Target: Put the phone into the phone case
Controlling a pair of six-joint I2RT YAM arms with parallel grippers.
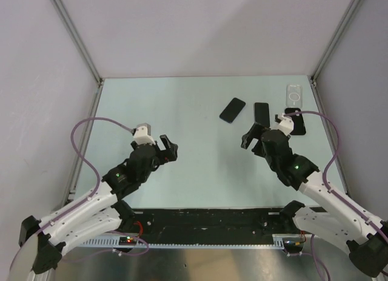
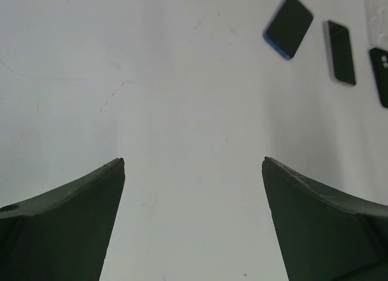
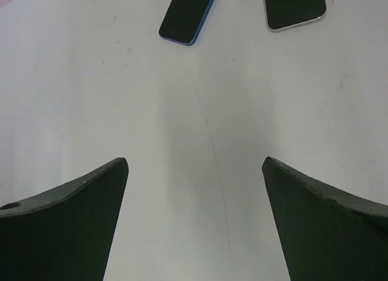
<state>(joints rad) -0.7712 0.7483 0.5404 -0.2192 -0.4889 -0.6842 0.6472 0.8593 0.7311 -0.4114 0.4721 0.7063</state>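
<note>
As it looks from the top camera, phone case (image 1: 294, 94): clear shell lying flat at the table's far right corner, roughly 1 o'clock, empty.
blue-edged phone (image 1: 232, 110): black, flat, tilted, sitting at 9 o'clock of the silver one and apart from it.
silver-edged phone (image 1: 261, 115): black, flat, between the blue one and the 3rd phone.
third black phone (image 1: 299, 126): near the case, at its 6 o'clock, partly hidden behind the right wrist.
left gripper (image 1: 169, 145): jaws spread wide with nothing between them, over bare table (image 1: 182, 190) around 8 o'clock, well apart from all 3 phones.
right gripper (image 1: 253, 142): jaws released as well, holding nothing, hovering near the silver phone at its 6 o'clock.
</note>
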